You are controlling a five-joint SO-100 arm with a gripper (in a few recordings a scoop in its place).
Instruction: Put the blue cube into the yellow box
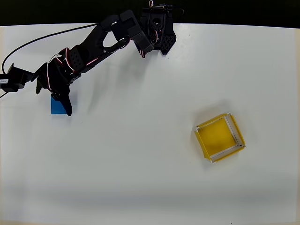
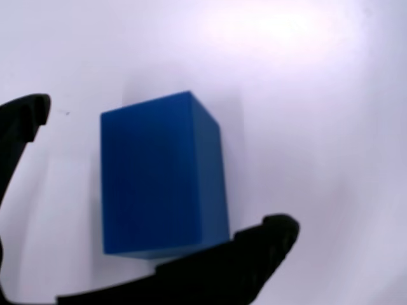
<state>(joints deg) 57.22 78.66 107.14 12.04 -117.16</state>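
Gripper (image 1: 63, 104) sits spread open around the blue cube (image 1: 57, 106) at the overhead view's left, hiding part of it; yellow box (image 1: 220, 137) far off lower right.

We see a plain bright-blue cube (image 1: 57, 105) on a white bench (image 1: 140, 178), a black hand (image 1: 63, 104), and a box (image 1: 220, 137) with yellow floor and pale grey-white rim.

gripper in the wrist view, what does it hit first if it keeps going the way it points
Most likely the blue cube, which sits between the open fingers of the gripper; the white table lies right beneath it, though depth is unclear.
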